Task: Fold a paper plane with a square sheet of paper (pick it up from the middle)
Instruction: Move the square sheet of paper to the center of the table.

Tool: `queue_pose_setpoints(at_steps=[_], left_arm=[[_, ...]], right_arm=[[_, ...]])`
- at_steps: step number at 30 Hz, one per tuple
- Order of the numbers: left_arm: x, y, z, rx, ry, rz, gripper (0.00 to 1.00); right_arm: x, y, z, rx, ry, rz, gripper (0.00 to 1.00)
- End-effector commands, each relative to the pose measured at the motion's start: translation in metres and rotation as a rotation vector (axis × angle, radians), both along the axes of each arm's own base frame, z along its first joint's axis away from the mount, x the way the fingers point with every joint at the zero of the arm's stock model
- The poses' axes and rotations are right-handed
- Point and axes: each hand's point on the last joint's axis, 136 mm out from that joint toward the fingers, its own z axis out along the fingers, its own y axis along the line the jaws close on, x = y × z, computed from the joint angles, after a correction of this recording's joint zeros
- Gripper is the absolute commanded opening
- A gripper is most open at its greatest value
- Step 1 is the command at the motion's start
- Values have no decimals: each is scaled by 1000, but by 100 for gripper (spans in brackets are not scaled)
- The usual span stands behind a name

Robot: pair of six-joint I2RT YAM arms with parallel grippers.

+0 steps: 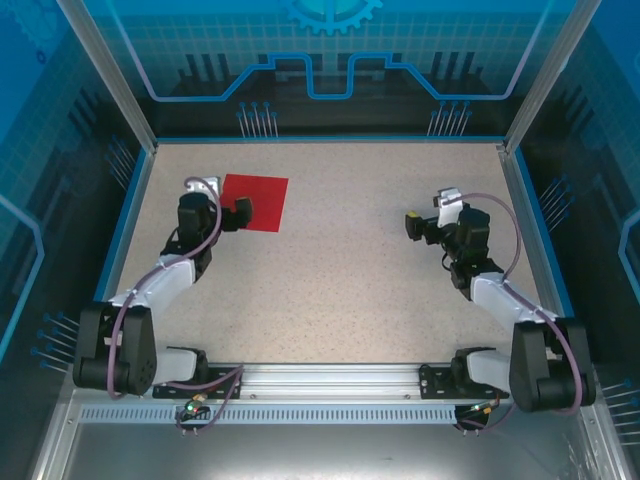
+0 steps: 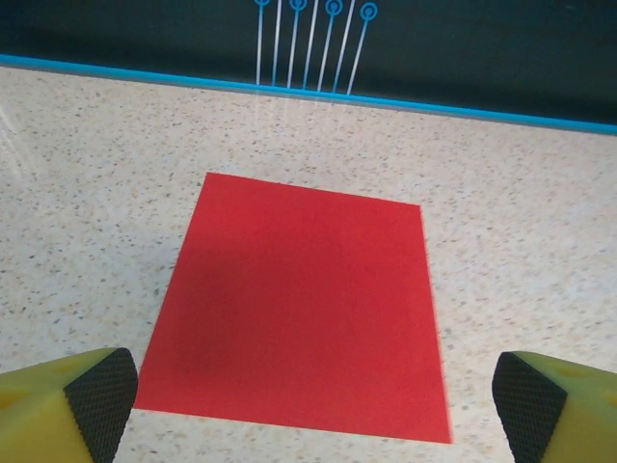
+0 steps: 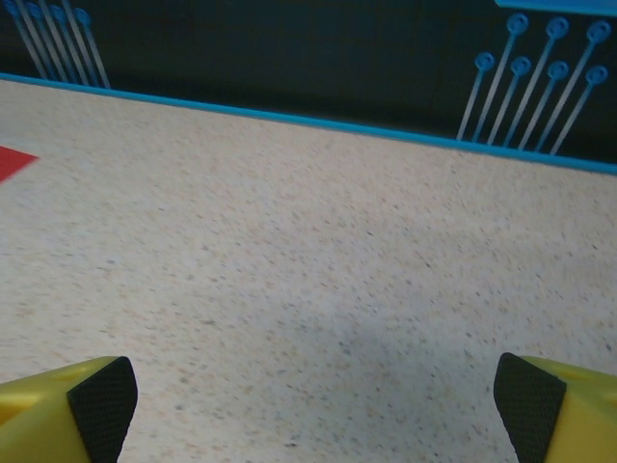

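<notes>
Left claw [image 1: 239,210]: fingers spread wide, nothing between them, poised at the near edge of the square sheet of paper [image 2: 299,318]. Right claw [image 1: 413,225]: likewise spread and empty, over bare table [image 1: 330,290], well apart from the sheet.

Step in hand, as I judge it: the first pick-up of the sheet from its middle. The sheet lies flat on the far-left part of the table, with no crease visible.

- In the left wrist view the sheet's centre sits ahead of the pads [image 2: 101,400]. Carry the left claw forward until that centre lies between them, then descend.
- Thin flat paper offers no edge to catch. You will probably need to press both pads down and draw them together, so the middle buckles into a ridge you can pinch.
- Close slowly, or the sheet may skate across the table rather than lift.
- Keep the right claw ready to steady the sheet once it is raised.

Count: arms, two. Claws, two. Red sheets, one, not yet folded.
</notes>
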Motion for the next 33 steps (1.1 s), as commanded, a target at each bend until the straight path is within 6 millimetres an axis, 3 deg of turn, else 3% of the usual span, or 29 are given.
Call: queue_pose_setpoints(at_steps=[1,5,9,17,25,33], left_arm=[[-14,-11,-20,-79,211,11,99],[-6,-21,-28,-104,361,23,99],[11,-30,-32,-104,403,11,99],[45,-27,-65,-60,547,60,99],[63,-18,-97,15,668,118,99],[74,-27,-115,2,734,104,98]], right_arm=[[-16,30,2,42,88,115,99],[-28,56,10,63,144,214,99],[-36,81,13,51,181,282,99],[-29,118,16,44,182,327,99],[-18,140,17,25,189,330,99],[-13,151,19,15,188,319,99]])
